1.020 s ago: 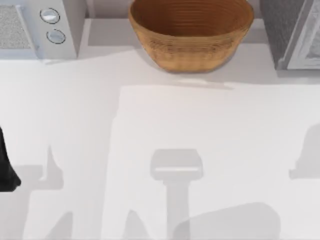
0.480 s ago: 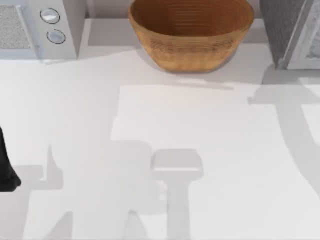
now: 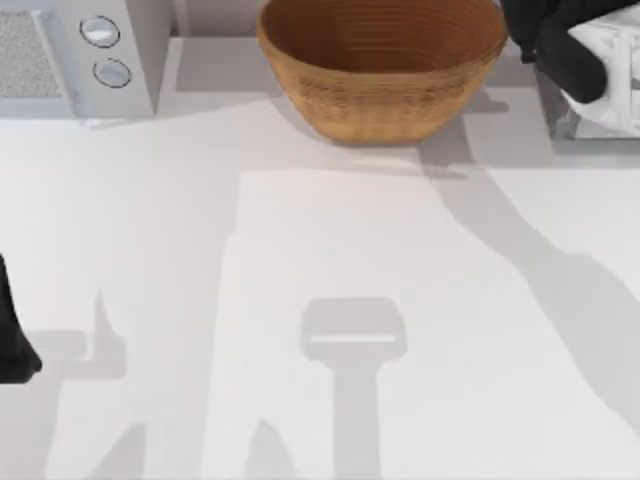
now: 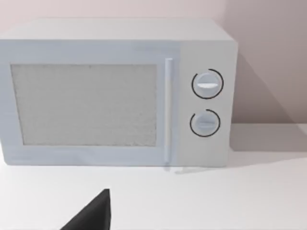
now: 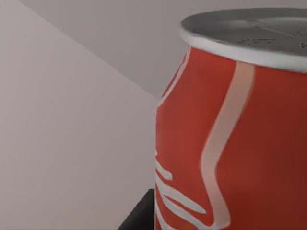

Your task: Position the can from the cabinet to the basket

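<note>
1. Right arm sits at the far right of the top view, dark bulk over the cabinet, just beside the basket rim. The fingertips themselves aren't visible from above
2. Right wrist view: the can looms very close to the cam, red w/ pale swirls and a grey lid, upright. A dark wedge at the frame's low edge, next to the can, is prob part of one finger
3. Jaw state, right: clamped on the can. The can is right up against the jaws' line of sight; no pad contact shows, but it is held up out of the cabinet
4. Where the can is: in the right jaws, plain pale walls behind it. It is out of the cabinet, held up between cabinet and basket
5. Left arm parked at the left table edge. Its wrist cam faces the microwave. Jaw state there can't be told
6. Progress, as a judgement: early to mid. Basket interior is bare, so nothing delivered. Reach to the can is done
7. Left to do: carry the can across to above the basket, lower it in, open up
</note>
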`<act>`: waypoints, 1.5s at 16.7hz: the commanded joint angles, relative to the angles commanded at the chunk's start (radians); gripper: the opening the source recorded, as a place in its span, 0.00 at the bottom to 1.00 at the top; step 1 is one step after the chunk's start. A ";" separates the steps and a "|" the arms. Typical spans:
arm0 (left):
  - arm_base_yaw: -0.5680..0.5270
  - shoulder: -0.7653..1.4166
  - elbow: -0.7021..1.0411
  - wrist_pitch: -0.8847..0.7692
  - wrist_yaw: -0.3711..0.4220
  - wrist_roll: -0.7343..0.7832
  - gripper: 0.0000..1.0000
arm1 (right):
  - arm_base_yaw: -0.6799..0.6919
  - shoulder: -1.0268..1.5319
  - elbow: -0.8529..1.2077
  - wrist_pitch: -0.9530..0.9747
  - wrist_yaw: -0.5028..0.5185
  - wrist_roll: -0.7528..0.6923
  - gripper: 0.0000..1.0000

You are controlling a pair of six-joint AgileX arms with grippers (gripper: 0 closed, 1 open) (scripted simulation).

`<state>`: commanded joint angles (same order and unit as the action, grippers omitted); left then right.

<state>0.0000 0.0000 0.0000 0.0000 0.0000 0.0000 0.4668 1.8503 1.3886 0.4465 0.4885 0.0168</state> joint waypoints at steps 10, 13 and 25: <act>0.000 0.000 0.000 0.000 0.000 0.000 1.00 | 0.091 0.363 0.272 0.092 0.094 0.002 0.00; 0.000 0.000 0.000 0.000 0.000 0.000 1.00 | 0.086 0.370 0.266 0.089 0.090 0.005 0.00; 0.000 0.000 0.000 0.000 0.000 0.000 1.00 | 0.067 0.452 0.380 0.074 0.071 0.001 0.15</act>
<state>0.0000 0.0000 0.0000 0.0000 0.0000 0.0000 0.5339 2.3022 1.7685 0.5201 0.5593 0.0177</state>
